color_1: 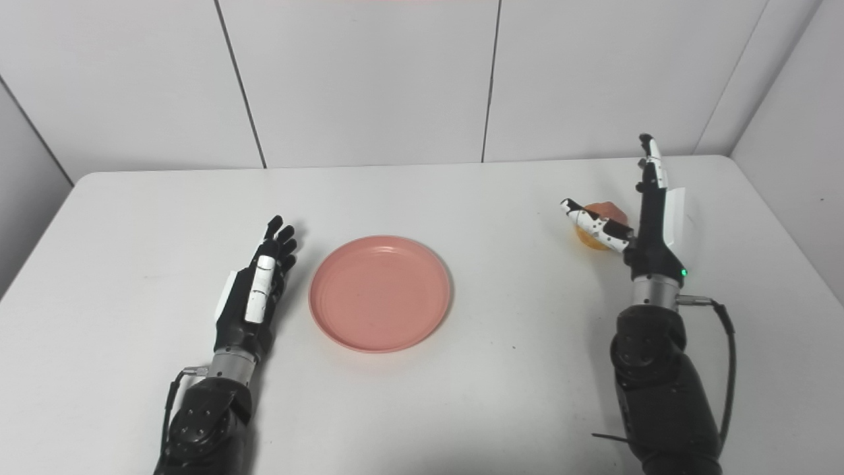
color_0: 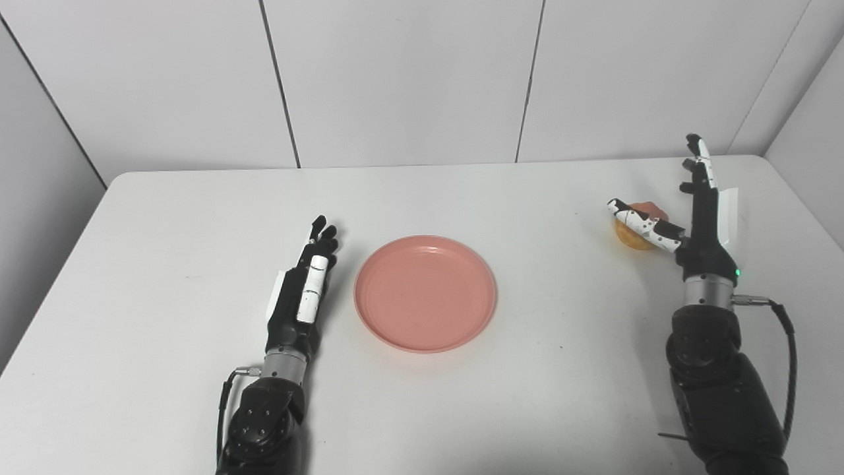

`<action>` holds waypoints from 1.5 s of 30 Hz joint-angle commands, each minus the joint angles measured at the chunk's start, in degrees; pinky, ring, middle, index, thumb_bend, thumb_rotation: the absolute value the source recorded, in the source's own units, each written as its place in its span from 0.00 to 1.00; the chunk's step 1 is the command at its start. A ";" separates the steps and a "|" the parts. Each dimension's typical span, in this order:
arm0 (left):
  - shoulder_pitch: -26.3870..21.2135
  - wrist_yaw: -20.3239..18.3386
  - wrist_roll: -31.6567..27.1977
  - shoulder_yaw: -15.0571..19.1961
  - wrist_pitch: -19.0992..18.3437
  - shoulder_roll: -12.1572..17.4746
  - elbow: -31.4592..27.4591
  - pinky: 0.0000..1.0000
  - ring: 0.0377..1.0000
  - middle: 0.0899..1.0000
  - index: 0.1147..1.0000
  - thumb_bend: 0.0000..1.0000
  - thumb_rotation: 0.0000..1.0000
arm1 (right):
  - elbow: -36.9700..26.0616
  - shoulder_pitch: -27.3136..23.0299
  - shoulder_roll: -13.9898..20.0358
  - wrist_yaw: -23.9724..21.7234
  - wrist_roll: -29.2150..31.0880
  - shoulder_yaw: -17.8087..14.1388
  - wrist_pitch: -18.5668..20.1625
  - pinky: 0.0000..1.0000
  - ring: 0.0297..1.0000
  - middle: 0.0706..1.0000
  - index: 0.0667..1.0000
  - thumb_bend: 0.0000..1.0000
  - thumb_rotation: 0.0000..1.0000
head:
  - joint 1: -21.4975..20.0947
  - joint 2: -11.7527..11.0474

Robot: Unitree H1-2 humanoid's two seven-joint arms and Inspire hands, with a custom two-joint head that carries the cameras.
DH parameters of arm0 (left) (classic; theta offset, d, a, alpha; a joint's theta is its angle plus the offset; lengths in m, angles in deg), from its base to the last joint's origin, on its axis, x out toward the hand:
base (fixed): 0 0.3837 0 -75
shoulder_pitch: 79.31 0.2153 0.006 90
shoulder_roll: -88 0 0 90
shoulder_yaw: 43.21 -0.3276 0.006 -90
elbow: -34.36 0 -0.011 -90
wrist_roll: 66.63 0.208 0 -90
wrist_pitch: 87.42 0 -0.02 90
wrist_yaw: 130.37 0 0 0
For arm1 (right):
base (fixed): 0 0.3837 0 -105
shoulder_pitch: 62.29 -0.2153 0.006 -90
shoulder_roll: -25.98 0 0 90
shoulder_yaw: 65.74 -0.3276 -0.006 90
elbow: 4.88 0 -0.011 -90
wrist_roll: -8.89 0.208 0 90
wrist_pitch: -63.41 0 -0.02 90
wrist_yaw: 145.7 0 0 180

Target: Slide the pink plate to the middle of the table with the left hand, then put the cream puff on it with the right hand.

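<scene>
So the right hand (color_0: pixel 700 218) is the one to watch here: it's standing edge-up on the table with its fingers stretched up and away and its thumb sticking out to the left, spread wide and holding nothing. The cream puff (color_0: pixel 638 227) sits right in that gap, just to the left of the palm, with the thumb crossing over its near side. From these views I can't say if the thumb actually touches it or just hangs in front. Either way the puff is right beside the right hand and well apart from the left one, so there's no question which arm takes it. It looks like a roundish lump with no real long axis, so the approach angle shouldn't matter much; my guess is the fingers only need to curl in to the left around it. The pink plate (color_0: pixel 425 293) lies off to the left of the puff and a bit nearer the robot, already about mid-table, flat and with nothing on it, so the slide part looks done to me. Between puff and plate it's just bare table (color_0: pixel 560 343), so plenty of room to carry across. The left hand (color_0: pixel 304 290) lies low just beside the plate's left rim, fingers straight and pointing away, not gripping anything, with a thin gap to the rim. The puff is well in from the far and right edges.
</scene>
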 commanded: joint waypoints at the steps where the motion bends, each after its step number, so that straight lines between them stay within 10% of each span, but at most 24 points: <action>1: 1.95 -0.92 -0.77 -0.02 0.54 0.48 1.07 1.00 0.98 0.97 0.97 0.71 0.94 | -0.10 -3.43 1.99 0.26 -0.57 0.20 1.35 0.73 0.84 0.91 0.90 0.73 0.29 | 0.07 -0.01; 27: 3.58 -3.98 -1.14 -2.10 -2.58 2.60 -2.73 1.00 1.00 1.00 1.00 0.65 1.00 | 14.76 -8.98 4.31 -1.12 0.85 6.81 4.54 0.68 0.81 0.90 0.90 0.70 0.14 | -0.12 1.21; 31: 3.56 -4.79 -0.84 -2.86 -3.12 3.45 -2.94 1.00 1.00 1.00 1.00 0.68 1.00 | 14.27 -9.19 4.60 -1.75 0.28 7.87 6.39 0.53 0.68 0.85 0.85 0.61 0.01 | 0.06 1.32; 35: 3.54 -4.99 -1.05 -2.93 -2.98 3.55 -3.02 1.00 1.00 1.00 1.00 0.69 1.00 | 14.25 -9.25 4.63 -1.65 0.43 8.13 6.91 0.38 0.46 0.61 0.80 0.52 0.00 | 0.06 1.32; 45: 3.61 -4.80 -0.86 -2.94 -3.70 3.16 -3.62 1.00 1.00 1.00 1.00 0.68 1.00 | 13.85 -8.63 4.99 -0.95 -1.55 9.76 8.29 0.30 0.40 0.51 0.65 0.51 0.00 | 0.73 1.59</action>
